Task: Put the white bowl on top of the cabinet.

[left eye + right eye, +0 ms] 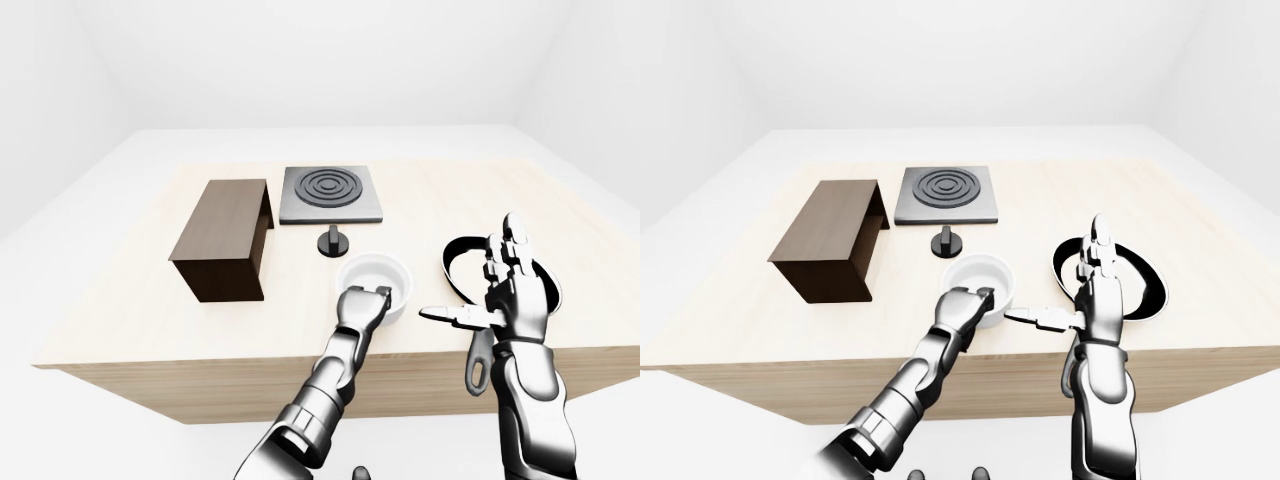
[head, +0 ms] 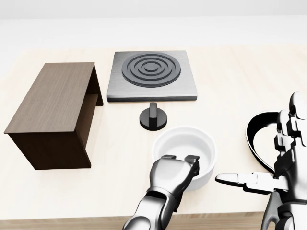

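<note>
Your left hand (image 2: 175, 168) is gripping the white bowl's (image 2: 184, 146) near rim, hiding part of it. Your right hand (image 2: 280, 158) is spreading wide, covering the pan (image 1: 462, 262).

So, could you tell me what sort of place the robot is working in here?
Probably a bare simulated kitchen worktop: a light wooden table in a white room carries a hob plate with ringed burner, a black frying pan and a white bowl, beside a small dark cabinet.

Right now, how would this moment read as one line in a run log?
phase: grasping | left hand on white bowl rim | right hand open, idle | cabinet top bare
</note>
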Tool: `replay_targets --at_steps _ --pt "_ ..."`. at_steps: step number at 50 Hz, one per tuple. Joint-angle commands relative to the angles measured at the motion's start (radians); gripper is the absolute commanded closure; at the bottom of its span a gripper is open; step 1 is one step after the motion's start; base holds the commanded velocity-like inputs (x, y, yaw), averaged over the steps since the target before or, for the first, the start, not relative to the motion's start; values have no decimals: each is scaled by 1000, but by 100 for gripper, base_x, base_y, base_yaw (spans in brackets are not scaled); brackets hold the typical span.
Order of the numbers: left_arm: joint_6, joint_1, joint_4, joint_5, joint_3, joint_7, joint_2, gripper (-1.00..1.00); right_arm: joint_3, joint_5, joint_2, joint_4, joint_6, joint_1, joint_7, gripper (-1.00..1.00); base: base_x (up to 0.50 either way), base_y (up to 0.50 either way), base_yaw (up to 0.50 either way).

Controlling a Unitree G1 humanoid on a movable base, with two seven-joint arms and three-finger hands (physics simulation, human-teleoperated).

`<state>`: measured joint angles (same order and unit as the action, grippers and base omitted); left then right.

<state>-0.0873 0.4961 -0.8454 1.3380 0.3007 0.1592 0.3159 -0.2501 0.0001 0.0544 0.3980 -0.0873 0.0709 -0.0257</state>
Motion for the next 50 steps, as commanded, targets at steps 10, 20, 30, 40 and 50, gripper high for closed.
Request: replay_targets --at_steps 10,20,30,40,50 --pt "0 0 -37 -7 -3 30 -2 100 1 -1 -2 4 0 4 -2 -100 0 0 0" --pt "0 8 16 3 -7 -19 -25 100 3 -2 -4 11 0 8 -3 -100 0 0 0" --pt "0 33 145 74 -26 -138 -60 100 8 -4 -3 -9 0 2 -2 -100 0 0 0" --pt "0 63 185 83 -47 -152 -67 100 14 -8 -6 0 0 7 -4 -100 0 0 0" --pt "0 54 294 125 -49 -225 -78 100 24 -17 -9 -6 0 11 -5 -100 0 0 0"
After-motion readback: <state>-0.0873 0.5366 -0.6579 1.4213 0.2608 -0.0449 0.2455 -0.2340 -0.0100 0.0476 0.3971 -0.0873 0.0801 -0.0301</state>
